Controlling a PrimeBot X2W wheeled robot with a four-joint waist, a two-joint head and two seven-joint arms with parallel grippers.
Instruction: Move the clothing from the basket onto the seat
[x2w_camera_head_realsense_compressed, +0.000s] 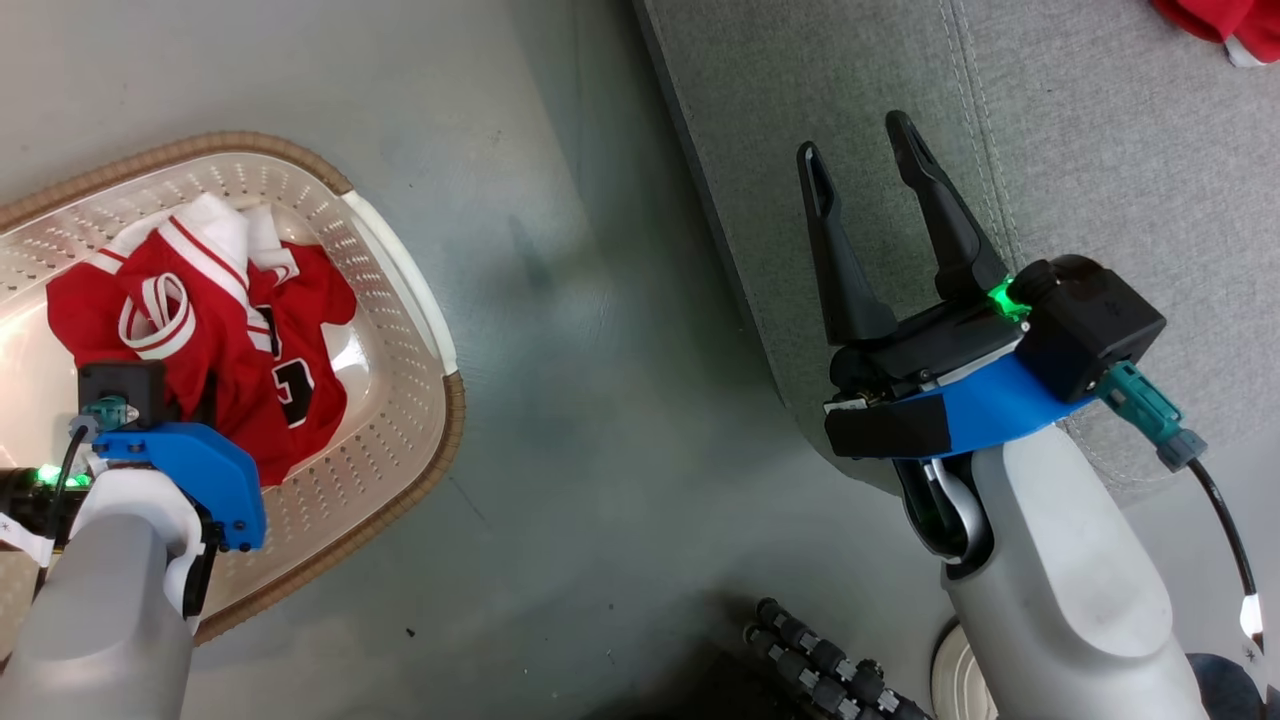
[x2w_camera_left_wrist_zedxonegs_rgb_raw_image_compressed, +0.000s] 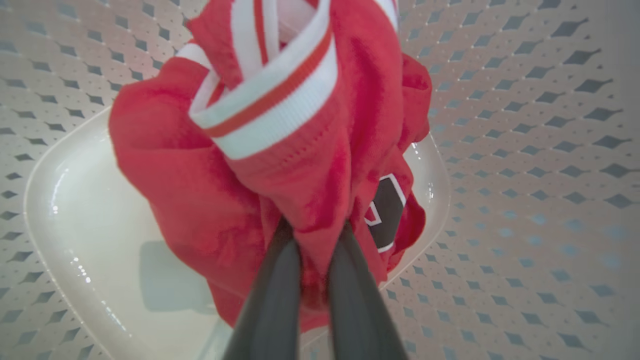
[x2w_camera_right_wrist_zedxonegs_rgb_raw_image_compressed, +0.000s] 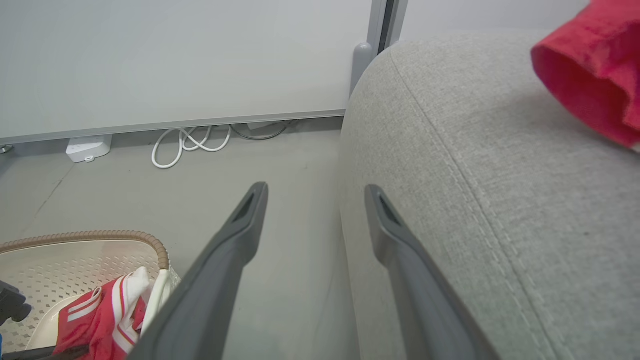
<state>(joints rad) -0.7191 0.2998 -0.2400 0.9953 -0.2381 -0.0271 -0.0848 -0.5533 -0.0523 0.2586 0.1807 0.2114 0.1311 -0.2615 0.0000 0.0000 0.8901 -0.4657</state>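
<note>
Red cloth in hand: a bright red soft jersey garment (x2w_camera_left_wrist_zedxonegs_rgb_raw_image_compressed: 300, 165) with white striped trim is sitting bunched right at the tips of the left gripper (x2w_camera_left_wrist_zedxonegs_rgb_raw_image_compressed: 315, 227), one fold running in between the two dark fingers.
Left jaws: they are clenching on that red fold. The rest of the cloth is piling up just beyond the tips, and the glossy floor of the cream-white perforated plastic basket (x2w_camera_left_wrist_zedxonegs_rgb_raw_image_compressed: 525, 125) is lying past it.
Right jaws: the right gripper (x2w_camera_head_realsense_compressed: 855, 140) is standing spread wide and grasping nothing, its tips hovering over the near edge of the large grey coarse-fabric sofa (x2w_camera_head_realsense_compressed: 1100, 150).
Already on the seat: a second red garment (x2w_camera_head_realsense_compressed: 1215, 25) with a white edge is lying on the cushion, well beyond the right jaws and off to their right.
Deciding relation: the sofa is lying across a strip of grey floor (x2w_camera_head_realsense_compressed: 600, 350) from the left jaws, towards the robot's right. The right arm is nearer the seat, but the left is holding the cloth, so a sideways carry by the left arm is looking likely.
Long axis: the garment is crumpled, so no clear axis is showing. Once raised it will probably be trailing below the jaws and could be catching the brown woven-look rim (x2w_camera_head_realsense_compressed: 455, 400).
Writing: part of a black numeral (x2w_camera_left_wrist_zedxonegs_rgb_raw_image_compressed: 385, 210) edged in white is showing beside the left jaws, too folded to read. No brand is legible.
</note>
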